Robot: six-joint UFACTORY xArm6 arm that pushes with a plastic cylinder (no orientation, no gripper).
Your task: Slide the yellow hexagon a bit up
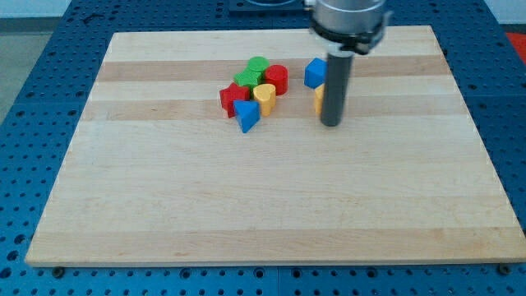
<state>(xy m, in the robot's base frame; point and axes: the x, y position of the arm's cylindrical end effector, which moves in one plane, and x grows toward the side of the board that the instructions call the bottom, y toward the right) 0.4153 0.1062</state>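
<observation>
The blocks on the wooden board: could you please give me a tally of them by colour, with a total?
Green: 2, one at the cluster's top, another just below
Red: 2
Blue: 2
Yellow: 2, one in the cluster, one partly hidden behind my tip
Total: 8

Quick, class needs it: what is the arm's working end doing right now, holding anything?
No pincer: my tip holds nothing, resting on the board just right of the mostly hidden yellow block, below the blue block.
</observation>
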